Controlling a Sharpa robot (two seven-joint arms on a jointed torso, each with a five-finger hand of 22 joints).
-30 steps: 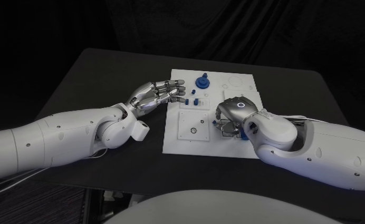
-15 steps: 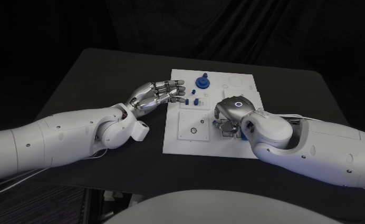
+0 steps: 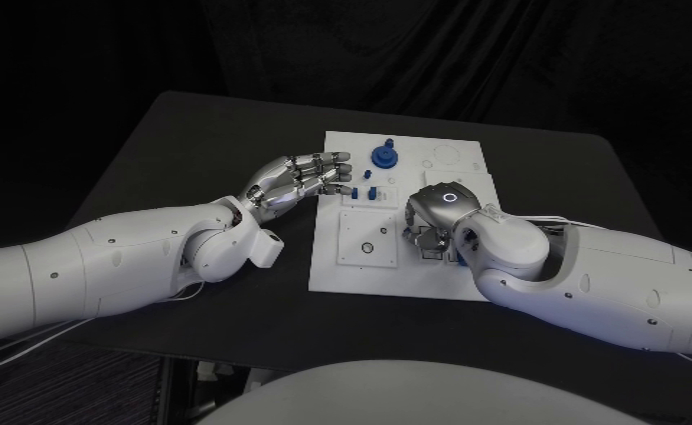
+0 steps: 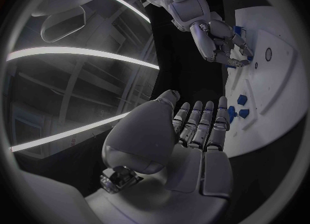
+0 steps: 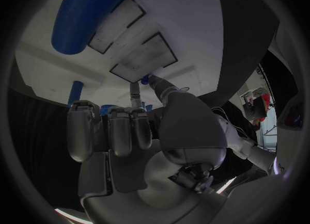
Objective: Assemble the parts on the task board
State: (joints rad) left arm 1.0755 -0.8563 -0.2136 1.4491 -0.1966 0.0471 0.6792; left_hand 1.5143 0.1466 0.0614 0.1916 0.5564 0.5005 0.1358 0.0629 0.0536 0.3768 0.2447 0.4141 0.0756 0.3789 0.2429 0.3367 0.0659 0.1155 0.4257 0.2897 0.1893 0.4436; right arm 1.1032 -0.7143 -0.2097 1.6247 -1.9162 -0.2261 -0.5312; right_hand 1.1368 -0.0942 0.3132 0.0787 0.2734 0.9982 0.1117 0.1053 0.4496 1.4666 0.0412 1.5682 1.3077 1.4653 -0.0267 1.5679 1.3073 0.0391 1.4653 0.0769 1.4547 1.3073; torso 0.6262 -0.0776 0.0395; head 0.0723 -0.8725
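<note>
Black table [image 3: 202, 145], dark and matte, before a black curtain. Lying flat on it near the middle: white task board [image 3: 353, 280], with small blue parts [image 3: 385, 156] standing toward the far edge.

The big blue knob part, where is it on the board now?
In the head view, the big blue knob stands near the task board's far edge, beyond the left hand's fingertips.

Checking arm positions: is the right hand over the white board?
Yes, the right hand is down on the white board near its right side.

White rounded arms [image 3: 116, 255]; silver segmented robot hand [image 3: 296, 180]; possibly screws.
</note>
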